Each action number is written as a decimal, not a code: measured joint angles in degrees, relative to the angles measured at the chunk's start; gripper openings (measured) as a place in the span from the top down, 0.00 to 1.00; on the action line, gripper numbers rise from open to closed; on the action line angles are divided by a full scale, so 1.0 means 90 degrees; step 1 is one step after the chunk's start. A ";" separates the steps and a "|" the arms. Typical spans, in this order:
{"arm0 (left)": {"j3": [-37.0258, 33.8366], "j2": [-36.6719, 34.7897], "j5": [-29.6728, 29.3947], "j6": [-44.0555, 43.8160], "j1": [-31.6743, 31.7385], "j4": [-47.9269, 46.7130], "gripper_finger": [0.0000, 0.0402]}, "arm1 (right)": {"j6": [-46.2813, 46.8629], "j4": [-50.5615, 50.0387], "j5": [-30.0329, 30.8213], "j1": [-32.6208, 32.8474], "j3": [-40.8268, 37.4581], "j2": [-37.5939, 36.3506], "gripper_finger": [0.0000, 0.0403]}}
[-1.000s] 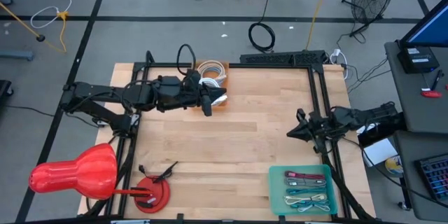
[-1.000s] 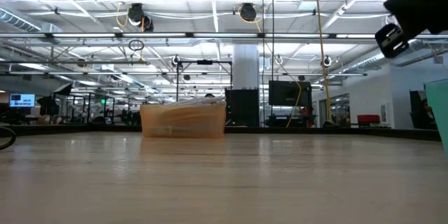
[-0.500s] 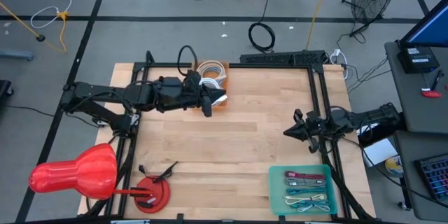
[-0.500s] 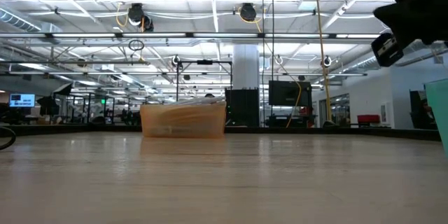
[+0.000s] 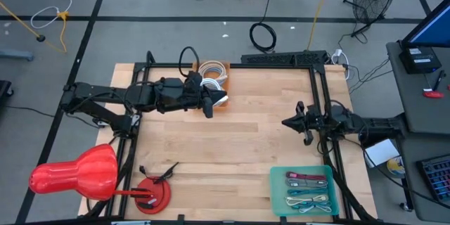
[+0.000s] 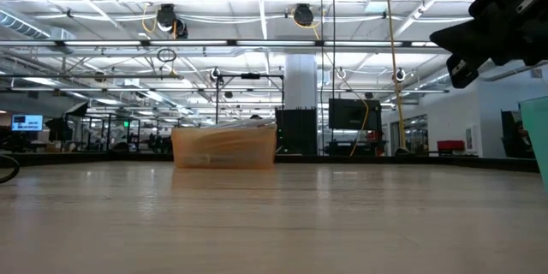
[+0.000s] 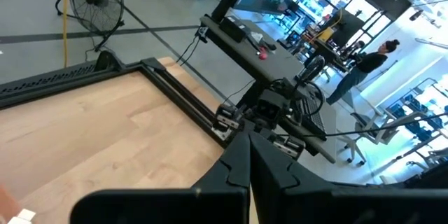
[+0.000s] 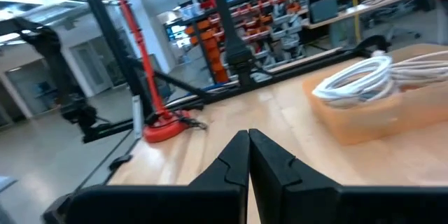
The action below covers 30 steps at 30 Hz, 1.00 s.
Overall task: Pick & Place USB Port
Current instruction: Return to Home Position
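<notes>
An orange bin [image 5: 213,84] of coiled white cables [image 5: 211,72] stands at the table's far edge; it also shows in the low view [image 6: 224,147] and the right wrist view [image 8: 371,112]. My left gripper [image 5: 209,111] hangs shut just at the bin's near side, and its wrist view [image 7: 248,143] shows nothing between the fingers. My right gripper [image 5: 288,122] is shut and raised over the table's right part, pointing left toward the bin [image 8: 248,136]. A green tray [image 5: 275,183] holding several cables sits at the near right.
A red desk lamp [image 5: 151,195] sits at the near left corner, its shade reaching off the left edge. Black frame rails [image 5: 320,91] run along the table's sides. Bare wood [image 5: 232,148] lies between the bin and the tray.
My right gripper has moved toward the table's left, away from the right rail and toward the middle, staying shut and raised. My left arm has kept still.
</notes>
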 joint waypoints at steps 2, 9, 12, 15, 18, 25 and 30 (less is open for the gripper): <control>0.0000 -0.0001 0.0012 -0.0002 0.0000 -0.0002 1.00 | -0.0024 0.0022 -0.0117 -0.0197 -0.0004 0.0000 1.00; 0.0000 0.0001 0.0056 -0.0007 0.0000 -0.0007 1.00 | -0.0147 0.0044 -0.0387 -0.0375 -0.0007 0.0097 1.00; 0.0000 0.0001 0.0082 -0.0010 0.0000 -0.0014 1.00 | -0.0264 0.0046 -0.0344 -0.0372 -0.0010 0.0210 1.00; 0.0000 0.0000 0.0109 -0.0001 0.0000 -0.0024 1.00 | -0.0272 0.0046 -0.0338 -0.0372 -0.0010 0.0291 1.00; 0.0000 0.0000 0.0109 0.0021 0.0000 -0.0029 1.00 | -0.0270 0.0046 -0.0336 -0.0372 -0.0010 0.0321 1.00; 0.0000 -0.0002 0.0107 0.0219 0.0002 -0.0031 1.00 | -0.0268 0.0046 -0.0328 -0.0372 -0.0010 0.0350 1.00; 0.0000 0.0000 0.0110 0.0785 0.0051 -0.0310 1.00 | -0.0266 0.0049 -0.0326 -0.0372 -0.0010 0.0350 1.00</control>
